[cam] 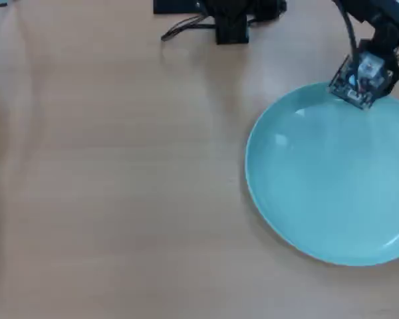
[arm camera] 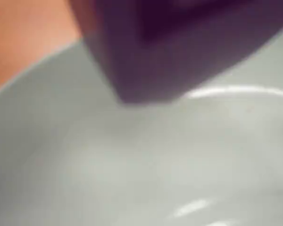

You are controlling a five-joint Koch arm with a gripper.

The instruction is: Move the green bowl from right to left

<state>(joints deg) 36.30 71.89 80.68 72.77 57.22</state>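
Where bowl rim curves: hand, aperture unclear.

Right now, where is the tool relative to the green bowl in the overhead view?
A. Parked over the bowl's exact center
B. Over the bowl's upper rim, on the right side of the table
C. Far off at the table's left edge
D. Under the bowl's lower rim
B: in the overhead view the tool sits at the top edge of the green bowl, which lies on the right of the table; the wrist view shows the bowl's rim close beneath it.
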